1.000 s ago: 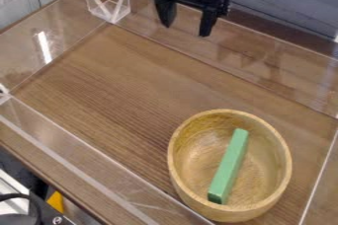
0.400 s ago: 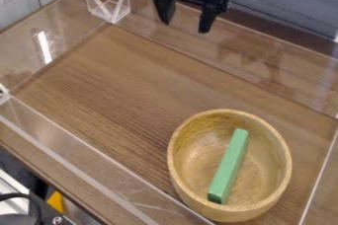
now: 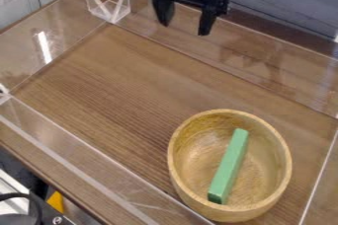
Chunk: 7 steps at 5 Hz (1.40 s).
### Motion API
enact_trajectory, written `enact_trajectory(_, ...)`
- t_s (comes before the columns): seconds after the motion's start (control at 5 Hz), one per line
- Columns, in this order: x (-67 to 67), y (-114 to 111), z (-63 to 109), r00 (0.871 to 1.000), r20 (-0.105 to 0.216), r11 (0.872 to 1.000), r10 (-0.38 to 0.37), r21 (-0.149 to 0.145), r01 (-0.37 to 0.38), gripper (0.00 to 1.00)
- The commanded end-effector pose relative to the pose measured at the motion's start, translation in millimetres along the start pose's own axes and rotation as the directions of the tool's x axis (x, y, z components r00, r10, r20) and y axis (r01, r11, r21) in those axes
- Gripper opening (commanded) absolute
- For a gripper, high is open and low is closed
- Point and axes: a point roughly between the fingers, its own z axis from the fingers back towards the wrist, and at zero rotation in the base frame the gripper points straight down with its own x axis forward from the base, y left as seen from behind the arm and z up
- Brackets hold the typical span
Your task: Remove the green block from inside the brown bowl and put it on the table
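A long bright green block (image 3: 230, 166) lies inside the brown bowl (image 3: 185, 153), roughly in the middle with its near end toward the near inner wall. The light wooden bowl sits at the near right of the dark wood-grain table (image 3: 132, 81). My gripper (image 3: 184, 19) hangs at the far edge of the table, top centre of the camera view, well away from the bowl. Its two black fingers (image 3: 164, 12) point down and stand apart, open, with nothing between them.
Low clear acrylic walls (image 3: 79, 170) border the table on all sides. A small clear angled stand (image 3: 107, 3) sits at the far left corner beside my gripper. Yellow-and-black hardware (image 3: 53, 204) shows below the table's near-left edge.
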Motion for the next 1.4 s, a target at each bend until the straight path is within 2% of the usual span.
enact_trajectory(0.0, -1.3, -7.0, 19.0, 0.999, 0.034, 1.000, -0.001, -0.012, 0.002, 1.00)
enact_trajectory(0.6, -24.4, -28.8, 29.0, 1.000, -0.019, 0.999, -0.010, -0.036, 0.009, 1.00)
enact_trajectory(0.8, -43.6, -47.7, 31.8, 0.997, -0.057, 0.997, -0.045, -0.061, 0.041, 1.00)
enact_trajectory(1.0, -67.6, -76.2, 31.4, 0.991, -0.096, 0.992, -0.096, -0.088, 0.088, 1.00)
enact_trajectory(1.2, -87.8, -106.8, 29.9, 0.982, -0.117, 0.985, -0.150, -0.109, 0.137, 1.00)
